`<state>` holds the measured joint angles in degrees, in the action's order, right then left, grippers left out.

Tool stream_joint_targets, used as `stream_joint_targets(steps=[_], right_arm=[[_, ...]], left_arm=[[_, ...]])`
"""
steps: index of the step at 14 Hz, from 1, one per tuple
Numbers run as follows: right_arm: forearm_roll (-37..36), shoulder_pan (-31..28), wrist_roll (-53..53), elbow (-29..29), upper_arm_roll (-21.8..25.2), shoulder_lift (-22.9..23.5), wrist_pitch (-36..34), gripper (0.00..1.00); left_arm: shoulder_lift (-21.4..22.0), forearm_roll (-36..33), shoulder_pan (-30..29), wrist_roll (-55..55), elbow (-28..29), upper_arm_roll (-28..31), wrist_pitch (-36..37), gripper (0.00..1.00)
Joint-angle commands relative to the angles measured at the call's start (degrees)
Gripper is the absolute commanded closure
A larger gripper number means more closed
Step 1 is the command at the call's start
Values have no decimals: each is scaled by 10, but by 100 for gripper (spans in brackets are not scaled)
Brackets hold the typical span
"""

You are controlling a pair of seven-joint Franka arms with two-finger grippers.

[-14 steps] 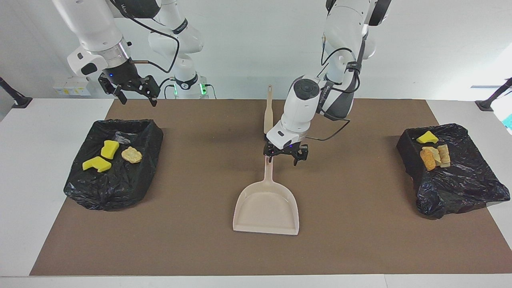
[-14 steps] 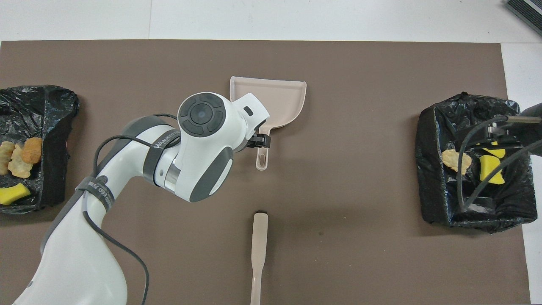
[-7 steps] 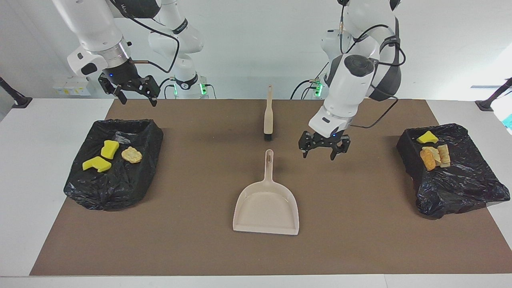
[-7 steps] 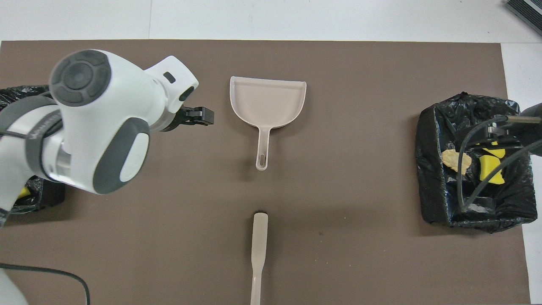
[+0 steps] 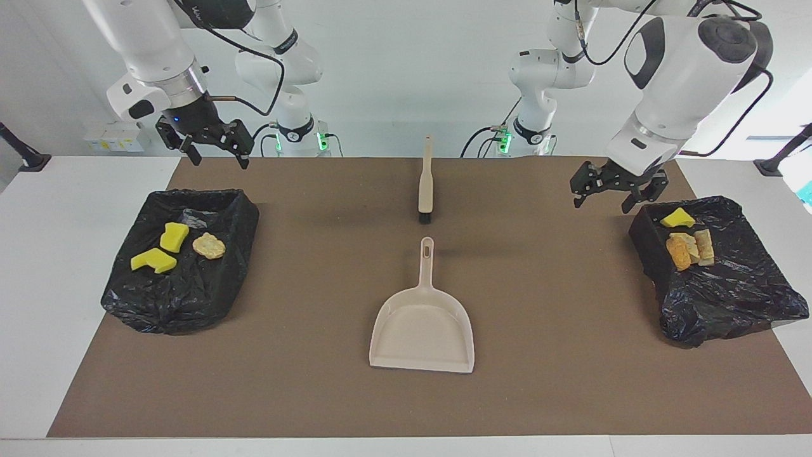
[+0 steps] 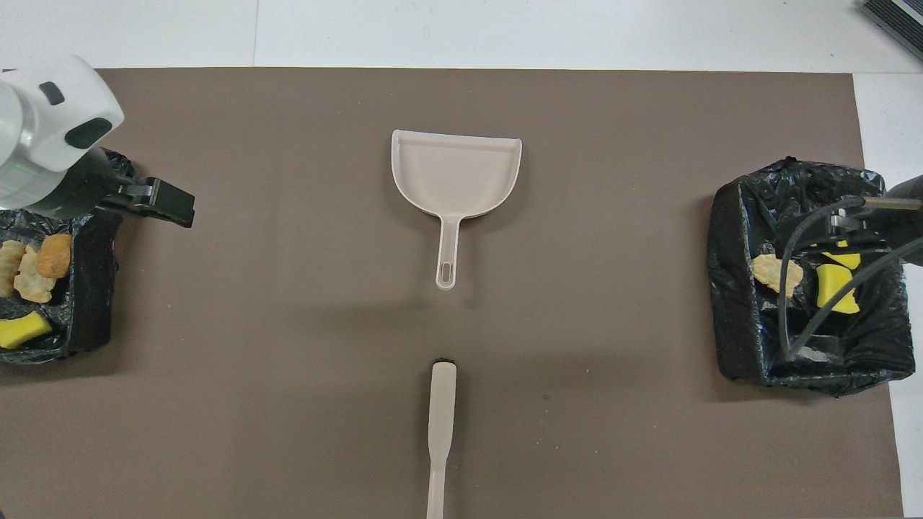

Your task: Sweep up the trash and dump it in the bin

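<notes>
Both tools released, raised — left tool (image 5: 615,190) beside a bin (image 5: 717,279), right tool (image 5: 212,147) above the other.

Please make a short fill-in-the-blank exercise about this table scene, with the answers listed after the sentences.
1. The dustpan lies on the brown mat and holds ____ scraps.
2. The brush lies ____ to the robots than the dustpan.
3. The bin at the right arm's end holds ____ scraps.
4. The left gripper, open, holds ____.

Answers: no; nearer; three; nothing
</notes>
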<state>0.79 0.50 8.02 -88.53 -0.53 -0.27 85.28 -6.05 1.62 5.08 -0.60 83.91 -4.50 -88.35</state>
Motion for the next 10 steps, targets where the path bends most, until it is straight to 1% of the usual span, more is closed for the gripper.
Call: stream_joint_targets(steps=[1,2,4,6,9,10], right_arm=[[8,-3,5,-17,-1,-13,15,0],[9,-3,5,-17,-1,-13,15,0],[9,-3,5,-17,-1,-13,15,0],[9,-3,5,-17,-1,-13,15,0],[8,-3,5,-17,-1,-13,15,0],[9,-3,5,-17,-1,-13,15,0]], left_arm=[[36,1,-22,-4,-18,-5,71,0],[47,4,-36,-11,-21,-6,90,0],[64,5,-38,-49,-22,-5,122,0],[82,1,-38,-49,-21,-5,145,0],[106,0,-39,-45,-17,-3,151,0],[122,-1,-38,-44,-6,-7,144,0]])
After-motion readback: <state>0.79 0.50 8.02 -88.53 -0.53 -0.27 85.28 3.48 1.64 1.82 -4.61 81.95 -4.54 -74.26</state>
